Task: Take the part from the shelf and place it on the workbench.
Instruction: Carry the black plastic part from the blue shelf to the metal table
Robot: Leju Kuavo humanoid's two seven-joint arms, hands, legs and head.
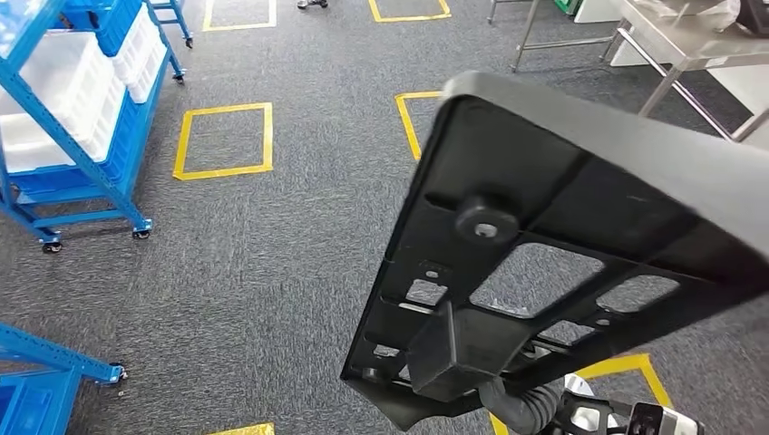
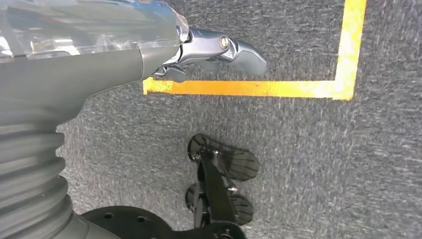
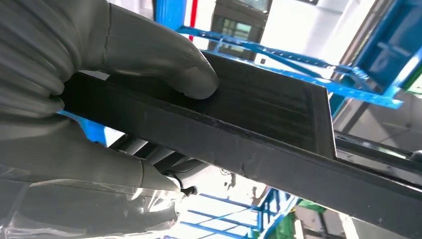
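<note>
Nearest, the black part (image 1: 580, 236) is held up in the air, tilted, filling the head view from 3 to 6 o'clock. The right hand (image 3: 99, 99) clamps its edge, thumb on top. It looks stiff, light and smooth; the ribbed rim gives the best hold. The left hand (image 2: 219, 52) hangs empty, fingers together. Further off, blue shelves (image 1: 82, 118) stand at 10 o'clock and a metal counter (image 1: 689, 45) at 1 o'clock.

Matt black plastic part (image 1: 580, 208); rough grey carpet floor (image 1: 272, 272); glossy blue painted metal shelf (image 1: 63, 136).
</note>
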